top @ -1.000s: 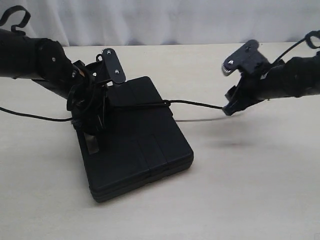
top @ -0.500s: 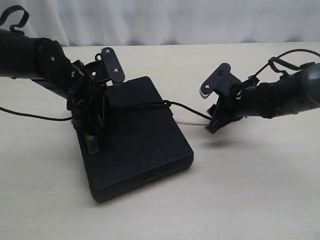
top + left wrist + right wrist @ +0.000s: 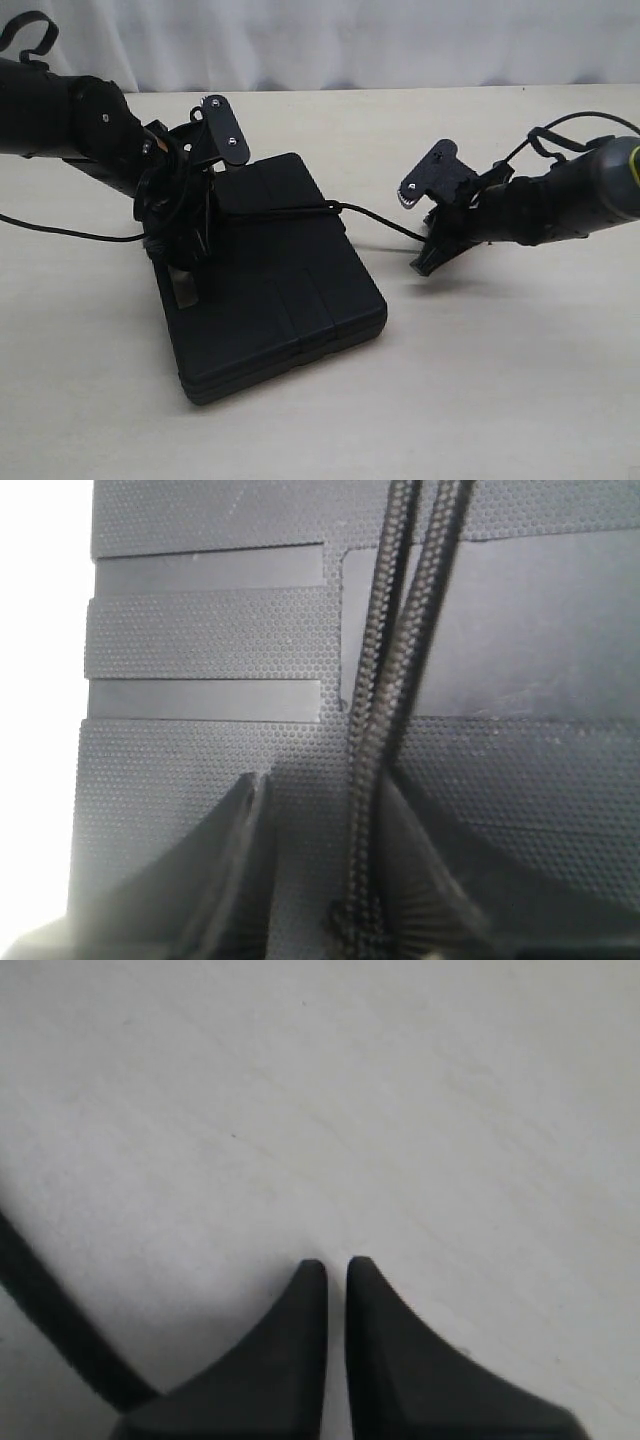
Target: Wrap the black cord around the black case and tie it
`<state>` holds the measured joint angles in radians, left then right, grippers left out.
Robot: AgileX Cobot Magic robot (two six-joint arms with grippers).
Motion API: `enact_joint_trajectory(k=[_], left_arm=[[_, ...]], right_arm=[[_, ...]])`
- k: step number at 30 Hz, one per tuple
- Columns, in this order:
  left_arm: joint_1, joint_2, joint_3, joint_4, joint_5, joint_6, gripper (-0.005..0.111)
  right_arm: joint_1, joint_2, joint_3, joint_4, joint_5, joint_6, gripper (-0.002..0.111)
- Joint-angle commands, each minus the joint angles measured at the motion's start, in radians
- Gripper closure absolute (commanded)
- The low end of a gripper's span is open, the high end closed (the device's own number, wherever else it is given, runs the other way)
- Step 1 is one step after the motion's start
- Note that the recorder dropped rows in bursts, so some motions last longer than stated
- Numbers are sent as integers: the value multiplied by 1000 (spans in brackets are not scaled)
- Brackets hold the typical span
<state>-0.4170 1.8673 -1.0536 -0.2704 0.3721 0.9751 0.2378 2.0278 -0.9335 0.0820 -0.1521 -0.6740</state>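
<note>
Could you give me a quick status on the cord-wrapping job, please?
Left pincer open, straddling two strands of long thin black braided cord on flat rectangular matte black plastic case. Right pincer shut, empty, cord beside it. No obstruction seen.

A: Where does the black cord [image 3: 60, 232] end?
B: I can't say. It runs out of sight behind my right gripper.
A: Does the left gripper [image 3: 325, 875] pinch it?
B: No. It's open around the cord. The black case [image 3: 200, 630] isn't cut off in my outside picture.
</note>
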Motion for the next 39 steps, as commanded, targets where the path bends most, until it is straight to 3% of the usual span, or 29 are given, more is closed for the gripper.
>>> enact_joint_trajectory(k=[1, 9, 19, 25, 32, 39], left_arm=[[3, 14, 16, -3, 57, -3, 73], [3, 14, 16, -3, 55, -3, 73], [3, 14, 16, -3, 44, -3, 73], [3, 14, 16, -3, 36, -3, 73], [3, 14, 16, -3, 36, -3, 73], [3, 14, 16, -3, 36, -3, 73]], right_arm=[[-67, 27, 3, 71, -9, -11, 104], [-155, 53, -2, 305, -42, -11, 104], [-252, 231, -26, 324, -102, 89, 104], [-252, 180, -53, 324, -35, 84, 104], [-248, -46, -49, 324, 137, 84, 104], [-134, -166, -24, 314, 259, -43, 104]])
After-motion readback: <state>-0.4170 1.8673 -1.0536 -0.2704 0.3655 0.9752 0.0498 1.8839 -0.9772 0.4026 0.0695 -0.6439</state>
